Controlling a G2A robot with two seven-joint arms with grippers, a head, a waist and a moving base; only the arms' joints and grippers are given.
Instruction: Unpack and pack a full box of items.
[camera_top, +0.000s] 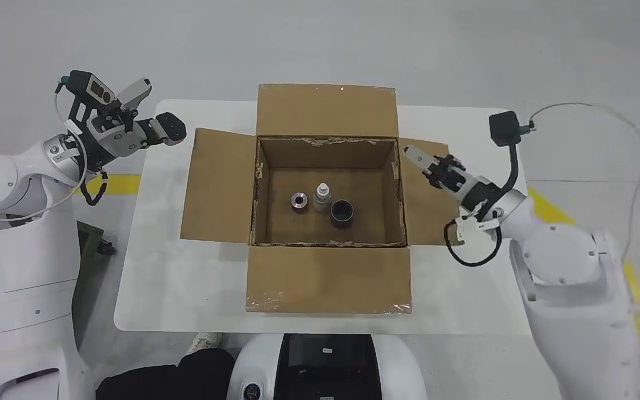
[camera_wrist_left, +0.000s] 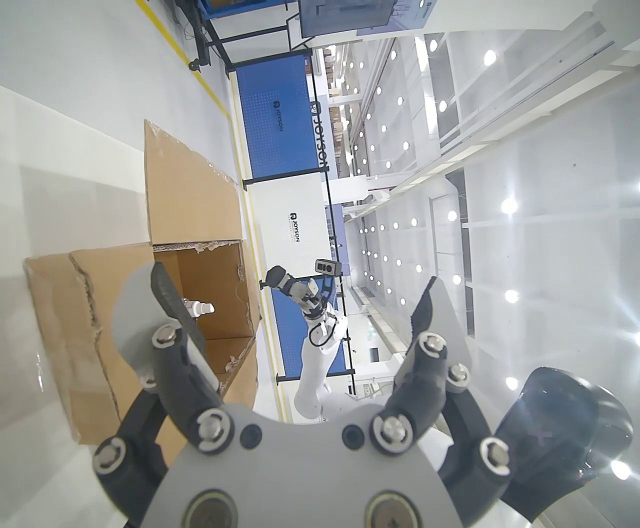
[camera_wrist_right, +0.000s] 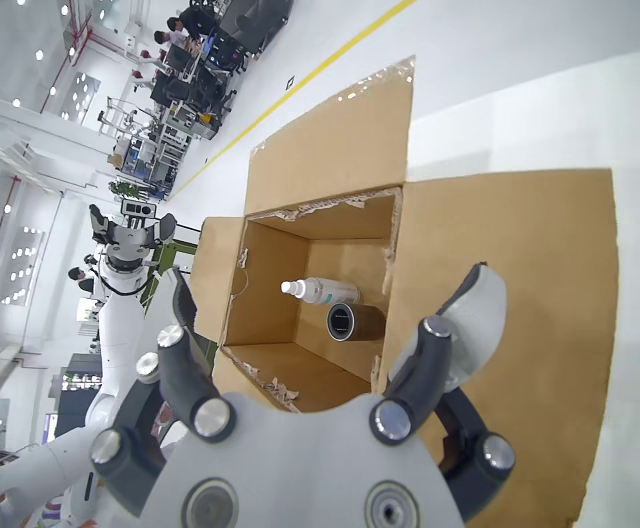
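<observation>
on the smooth white surface, the cardboard box sat with flaps spread wide; the left claw and right claw hung released outside its ragged rim.

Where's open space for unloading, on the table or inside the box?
Bare table lies between the left flap and the table's left edge. Inside the box, floor is free between the dark cylinder and the right wall. The middle is crowded: metal cylinder, white bottle, dark cylinder close together.

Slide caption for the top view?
Open cardboard box on white table holding spray bottle, dark canister and small round item; left gripper and right gripper, both open, flank it.
</observation>
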